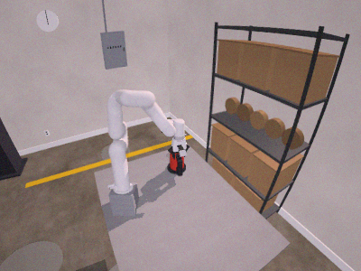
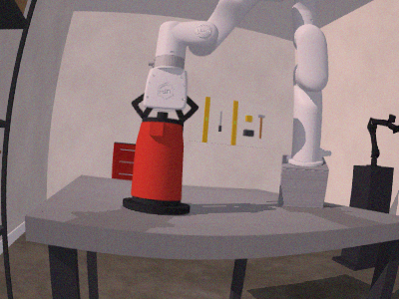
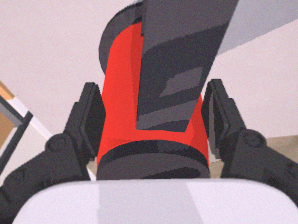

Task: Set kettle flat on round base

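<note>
The red kettle (image 2: 158,161) stood on its round black base (image 2: 156,205) on the table (image 2: 239,224). The gripper (image 2: 164,118) was open above the kettle and held nothing.

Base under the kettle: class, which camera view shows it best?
The exterior view: the base shows side-on as a dark disk under the red kettle. The top view shows a small dark rim; the wrist view shows only part of it beyond the kettle.
</note>
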You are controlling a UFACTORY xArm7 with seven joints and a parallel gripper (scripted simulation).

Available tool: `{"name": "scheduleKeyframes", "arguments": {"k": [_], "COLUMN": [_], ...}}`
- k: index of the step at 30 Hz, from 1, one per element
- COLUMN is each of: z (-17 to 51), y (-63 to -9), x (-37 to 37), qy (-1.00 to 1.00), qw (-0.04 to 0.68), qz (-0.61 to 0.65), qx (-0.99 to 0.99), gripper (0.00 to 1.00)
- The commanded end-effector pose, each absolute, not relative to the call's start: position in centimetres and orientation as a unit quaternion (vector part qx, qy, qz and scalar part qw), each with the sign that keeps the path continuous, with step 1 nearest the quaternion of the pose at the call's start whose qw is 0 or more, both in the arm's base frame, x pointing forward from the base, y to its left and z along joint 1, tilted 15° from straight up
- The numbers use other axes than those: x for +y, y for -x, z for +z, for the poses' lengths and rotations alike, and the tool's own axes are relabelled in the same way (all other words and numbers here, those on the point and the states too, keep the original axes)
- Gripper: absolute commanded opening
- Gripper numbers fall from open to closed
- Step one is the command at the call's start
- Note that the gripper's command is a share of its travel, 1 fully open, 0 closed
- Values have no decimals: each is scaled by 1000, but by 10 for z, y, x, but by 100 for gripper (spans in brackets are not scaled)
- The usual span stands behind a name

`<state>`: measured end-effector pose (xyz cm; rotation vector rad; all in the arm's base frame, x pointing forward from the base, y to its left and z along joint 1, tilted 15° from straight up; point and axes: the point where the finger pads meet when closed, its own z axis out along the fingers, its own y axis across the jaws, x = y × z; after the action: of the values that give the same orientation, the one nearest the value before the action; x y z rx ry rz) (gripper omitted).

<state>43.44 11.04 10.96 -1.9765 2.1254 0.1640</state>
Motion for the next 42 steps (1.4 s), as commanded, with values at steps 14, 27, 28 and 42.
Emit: {"name": "scheduleKeyframes", "arguments": {"k": [14, 27, 28, 42], "z": [181, 256, 259, 265], "y": [-429, -421, -421, -420], "x": [93, 74, 73, 72], "qy": [675, 675, 675, 675], "qw": [119, 119, 119, 119], "qz": [55, 55, 55, 55], "qx": [726, 726, 726, 726], "gripper": [81, 81, 81, 81]}}
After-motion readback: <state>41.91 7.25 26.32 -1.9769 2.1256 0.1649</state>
